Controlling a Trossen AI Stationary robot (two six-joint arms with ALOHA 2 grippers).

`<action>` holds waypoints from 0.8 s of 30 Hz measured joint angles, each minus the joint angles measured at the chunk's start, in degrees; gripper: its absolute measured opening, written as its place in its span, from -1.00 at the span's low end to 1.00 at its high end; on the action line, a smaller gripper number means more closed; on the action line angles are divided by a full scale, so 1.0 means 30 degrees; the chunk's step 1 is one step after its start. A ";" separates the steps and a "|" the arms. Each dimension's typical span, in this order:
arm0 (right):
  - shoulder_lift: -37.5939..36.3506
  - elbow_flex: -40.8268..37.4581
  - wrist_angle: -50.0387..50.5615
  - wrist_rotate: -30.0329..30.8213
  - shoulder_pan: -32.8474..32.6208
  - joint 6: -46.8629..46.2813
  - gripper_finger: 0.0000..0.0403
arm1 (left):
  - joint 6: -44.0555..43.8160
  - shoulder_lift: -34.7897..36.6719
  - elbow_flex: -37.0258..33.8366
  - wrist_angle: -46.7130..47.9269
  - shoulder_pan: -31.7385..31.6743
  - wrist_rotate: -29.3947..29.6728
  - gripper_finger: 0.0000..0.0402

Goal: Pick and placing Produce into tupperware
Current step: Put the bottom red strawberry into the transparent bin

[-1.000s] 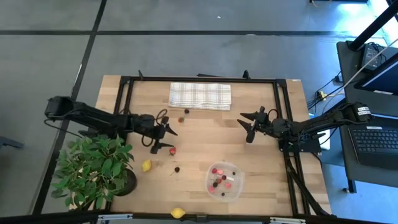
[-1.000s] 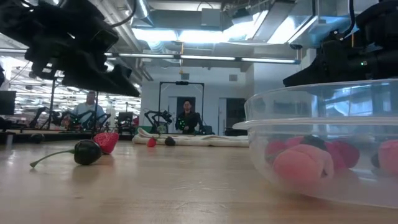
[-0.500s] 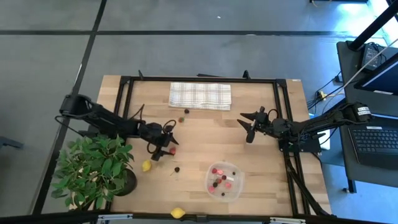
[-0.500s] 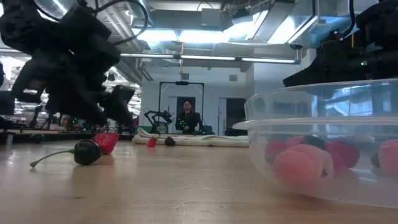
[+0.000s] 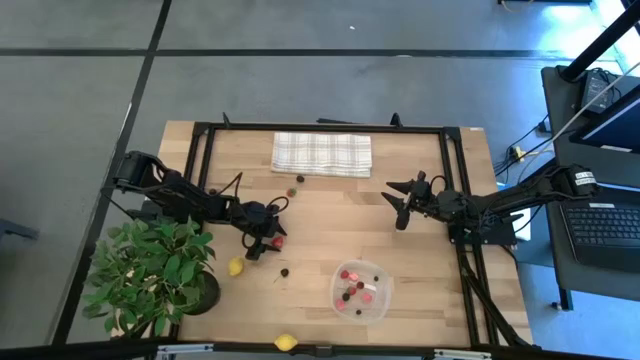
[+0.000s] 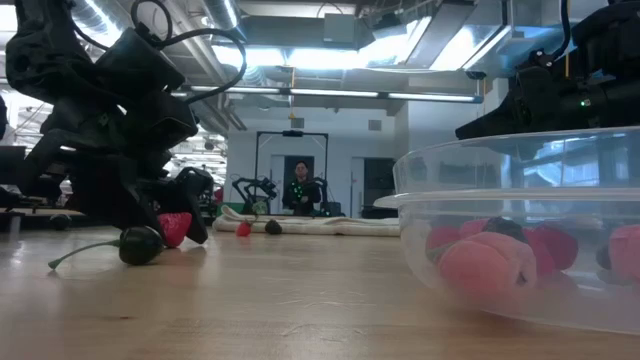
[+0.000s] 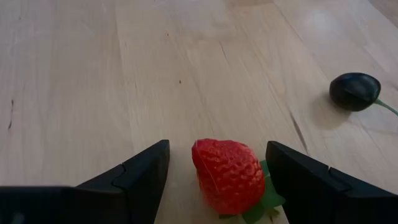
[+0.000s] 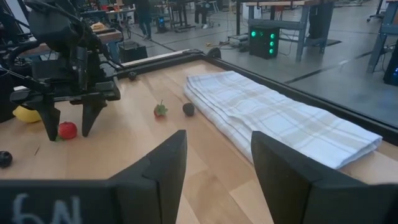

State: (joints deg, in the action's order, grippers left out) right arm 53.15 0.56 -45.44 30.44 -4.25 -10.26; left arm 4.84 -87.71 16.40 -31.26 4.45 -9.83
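Nearest the front edge of the bench (image 5: 420, 210) lies a lemon (image 5: 286, 342), not yet collected, and just behind it to the right stands the tupperware (image 5: 381, 290), already holding a handful of red and dark berries (image 5: 350, 286). Left of the tub we see a dark cherry (image 5: 284, 272) and a second lemon (image 5: 235, 266), both loose on the wood beside the plant (image 5: 150, 275). A little further back our left claw (image 5: 266, 243) is down at the bench with its fingers parted on either side of a strawberry (image 7: 227, 174), not closed on it. Our right claw (image 5: 397, 207) hangs open over the right half of the bench, holding nothing. Beyond, near the cloth (image 5: 321, 154), two more small pieces (image 5: 295, 184) wait. We judge the job somewhat past halfway: several berries are in, while the strawberry, the cherry, both lemons and the two far pieces are left.
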 joint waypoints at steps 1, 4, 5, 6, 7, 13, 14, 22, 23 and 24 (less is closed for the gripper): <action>0.0000 0.0000 0.0033 0.0000 0.0000 0.0000 -0.10 | -0.0021 -0.0062 0.0000 -0.0055 0.0000 -0.0007 0.30; 0.0000 0.0000 0.0070 0.0000 0.0000 0.0000 -0.10 | -0.0073 -0.0056 0.0000 -0.0110 0.0000 -0.0007 0.30; 0.0000 0.0000 0.0081 0.0000 0.0000 0.0000 -0.10 | -0.0073 -0.0056 0.0000 -0.0149 0.0000 -0.0007 0.30; 0.0000 0.0000 0.0083 0.0000 0.0000 0.0000 -0.10 | -0.0073 -0.0056 0.0000 -0.0249 0.0000 -0.0010 0.30; 0.0000 0.0000 0.0083 0.0000 0.0000 0.0000 -0.10 | -0.0073 -0.0056 0.0000 -0.0336 -0.0002 -0.0014 0.30; 0.0000 0.0000 0.0083 0.0000 0.0000 -0.0019 -0.10 | -0.0066 -0.0056 0.0000 -0.0331 -0.0012 0.0088 0.27; 0.0000 0.0000 0.0086 0.0000 0.0000 -0.0022 -0.10 | -0.0066 -0.0056 0.0000 -0.0331 -0.0015 0.0088 0.25; 0.0000 0.0000 0.0091 0.0000 0.0000 -0.0044 -0.10 | -0.0066 -0.0056 0.0000 -0.0317 -0.0009 0.0088 -0.04; 0.0000 0.0000 0.0091 0.0000 0.0000 -0.0044 -0.10 | -0.0066 -0.0056 0.0000 -0.0317 -0.0011 0.0088 -0.07; 0.0000 0.0000 0.0091 0.0000 0.0000 -0.0044 -0.10 | -0.0066 -0.0050 0.0000 -0.0317 -0.0008 0.0088 -0.10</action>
State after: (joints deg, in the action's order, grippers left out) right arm 53.15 0.56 -45.17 30.44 -4.25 -10.39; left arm 4.64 -87.86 16.40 -32.21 4.42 -9.56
